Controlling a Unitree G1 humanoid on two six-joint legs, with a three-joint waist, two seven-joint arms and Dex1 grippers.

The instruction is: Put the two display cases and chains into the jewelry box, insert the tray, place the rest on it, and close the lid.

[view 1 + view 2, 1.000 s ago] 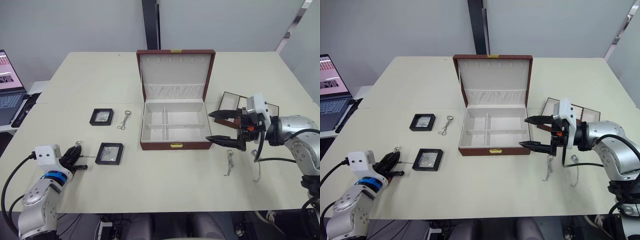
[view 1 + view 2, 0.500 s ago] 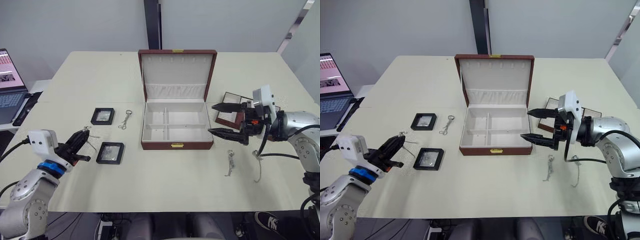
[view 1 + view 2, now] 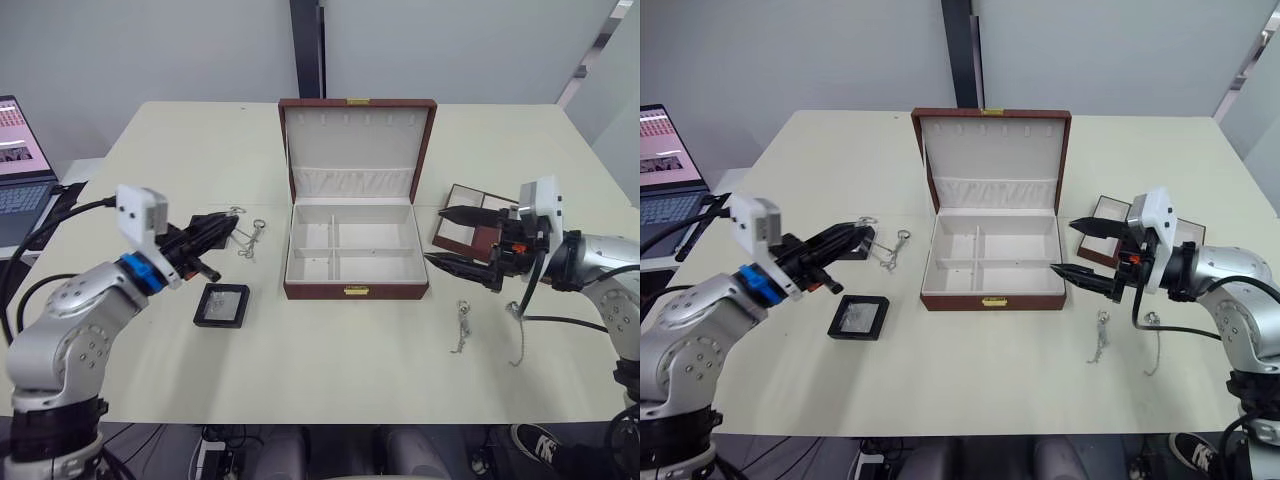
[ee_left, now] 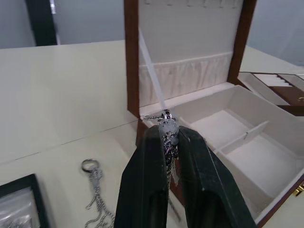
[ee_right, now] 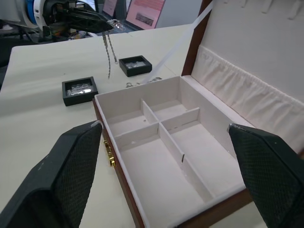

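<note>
Chain (image 4: 167,134) pinched between the closed fingers of the left end effector (image 3: 218,232), which hangs above the bench (image 3: 330,370) at about 9 o'clock from the open jewelry box (image 3: 350,252); the links dangle free below the fingertips, as the right wrist view shows. Right end effector (image 3: 462,240) hovers spread wide and empty at the box's 3 o'clock, just off its right wall. One display case (image 3: 221,305) lies at roughly 8 o'clock from the box; the other is partly hidden behind the left fingers. A second chain (image 3: 248,241) lies on the bench near 9 o'clock, two more (image 3: 460,326) at about 4 o'clock. The tray (image 3: 475,231) sits at 3 o'clock, partly behind the right arm. All four compartments look empty, so I judge the task barely begun. The main risk looks to be the loose tail: if the carry crosses the box's left wall too low, the hanging links could snag the rim or drape over it, leaving the chain half outside on release. The grip is on very little metal, so a quick swing might let the chain slip out short of the box. A drop straddling a divider could also keep the tray from seating later.
</note>
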